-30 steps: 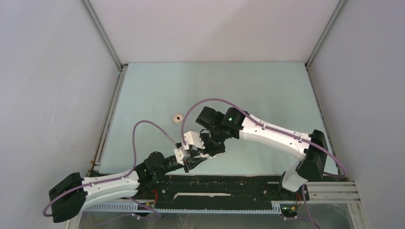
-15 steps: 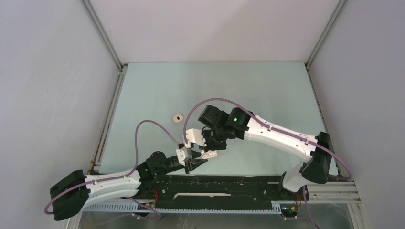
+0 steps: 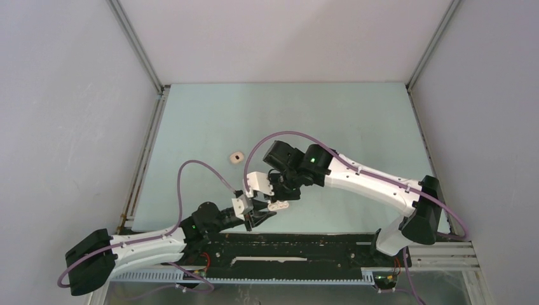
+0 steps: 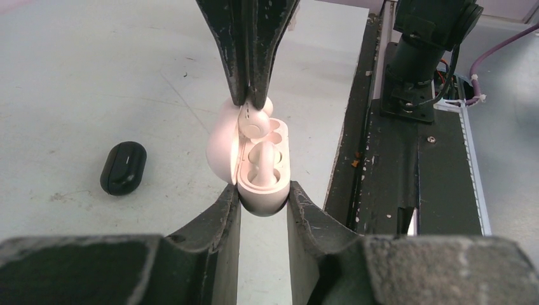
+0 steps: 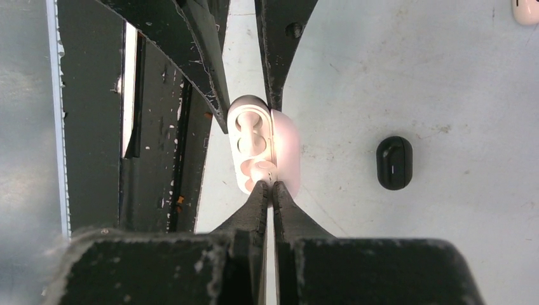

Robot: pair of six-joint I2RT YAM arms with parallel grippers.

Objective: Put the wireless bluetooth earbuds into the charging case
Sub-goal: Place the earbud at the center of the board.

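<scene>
Nearest the arm bases, the black rail [image 4: 394, 159] runs close beside the charging case [image 5: 287, 143] (pale pink, its lid swung open). The left gripper [image 4: 263, 198] is clenched on that case's near end, one finger against each side wall. Inside the case, the socket closer to the left gripper has a pink earbud [image 4: 262, 168] seated in it. At the case's other socket, the right gripper [image 5: 272, 187] is closed, empty, against a second earbud [image 4: 253, 121], which sits at the socket's mouth; whether it is fully in, I cannot tell. Beyond the case, on the side away from the rail, a black pill-shaped case [image 4: 123, 167] lies apart on the table [image 3: 356, 121]. Farther from the charging case lies a small cream piece [image 3: 236, 156].
</scene>
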